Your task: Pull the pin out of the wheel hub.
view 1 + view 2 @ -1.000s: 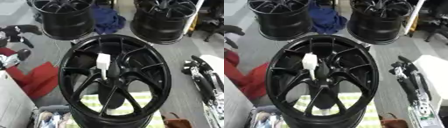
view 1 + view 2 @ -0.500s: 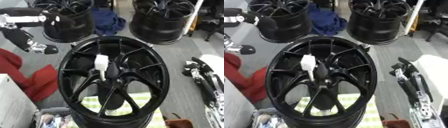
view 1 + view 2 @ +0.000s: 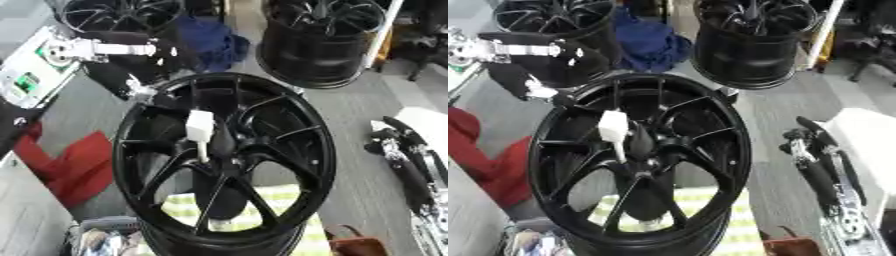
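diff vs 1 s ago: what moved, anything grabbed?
The left hand has swung in from the left edge to the wheel's upper-left rim, short of the pin; nothing grabbed. Pin remains in the hub, and the right hand stays idle at right.

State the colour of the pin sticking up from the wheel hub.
White: the pin stands out against the black wheel, clearest in the left eye view.

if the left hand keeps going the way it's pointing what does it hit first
Probably the near wheel's rim. The left hand reaches down and rightward from the upper left, already at that upper-left edge; the white pin lies further in. Depth is unclear.
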Available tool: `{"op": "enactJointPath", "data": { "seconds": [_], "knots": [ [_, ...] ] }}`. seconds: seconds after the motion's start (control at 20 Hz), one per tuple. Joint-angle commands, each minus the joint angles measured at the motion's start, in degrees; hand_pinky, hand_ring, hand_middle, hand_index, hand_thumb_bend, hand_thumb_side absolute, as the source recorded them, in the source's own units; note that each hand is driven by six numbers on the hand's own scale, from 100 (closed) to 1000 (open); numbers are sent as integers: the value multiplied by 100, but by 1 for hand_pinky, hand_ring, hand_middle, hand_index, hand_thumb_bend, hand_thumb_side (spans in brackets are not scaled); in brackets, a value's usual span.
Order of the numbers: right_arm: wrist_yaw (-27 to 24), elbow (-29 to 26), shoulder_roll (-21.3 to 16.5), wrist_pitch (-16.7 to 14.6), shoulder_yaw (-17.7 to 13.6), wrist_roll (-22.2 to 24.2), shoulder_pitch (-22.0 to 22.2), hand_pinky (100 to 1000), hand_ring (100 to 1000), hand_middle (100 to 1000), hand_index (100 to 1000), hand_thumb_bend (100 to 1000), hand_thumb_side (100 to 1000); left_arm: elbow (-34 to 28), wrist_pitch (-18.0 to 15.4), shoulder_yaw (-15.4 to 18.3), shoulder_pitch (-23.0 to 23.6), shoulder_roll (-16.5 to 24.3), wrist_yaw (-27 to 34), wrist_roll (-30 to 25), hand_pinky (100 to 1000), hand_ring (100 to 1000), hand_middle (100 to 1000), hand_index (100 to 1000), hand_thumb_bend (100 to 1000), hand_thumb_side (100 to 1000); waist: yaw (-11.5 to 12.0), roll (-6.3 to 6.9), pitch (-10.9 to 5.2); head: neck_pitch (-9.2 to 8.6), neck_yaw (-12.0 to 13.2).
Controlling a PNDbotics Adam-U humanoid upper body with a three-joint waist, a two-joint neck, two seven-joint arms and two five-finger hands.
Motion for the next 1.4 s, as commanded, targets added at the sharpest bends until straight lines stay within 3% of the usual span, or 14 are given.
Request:
{"op": "enactJointPath", "data": {
  "seconds": [0.05,0.6,0.9,1.4],
  "knots": [
    [9,-42,-100,-21,-2,11,-35,709,609,633,884,100,580,272,-543,19,-172,-144,-41,-587,721,1000,864,993,410,751,-10,-2,-64,-14,17],
    [9,-37,-88,-24,4,20,-49,709,610,633,885,100,582,889,-479,-169,-119,-531,-424,-592,718,1000,858,989,412,792,-50,-5,-46,-14,73],
    [12,-32,-87,-24,6,24,-55,710,610,633,885,100,583,851,-536,-342,-72,-476,-458,-592,718,1000,854,986,436,807,-51,4,-48,-14,87],
    [12,-29,-86,-23,6,29,-63,710,610,633,885,100,583,636,-776,-508,24,-394,-742,-592,709,1000,839,983,405,749,-60,7,-48,-14,102]
  ]
}}
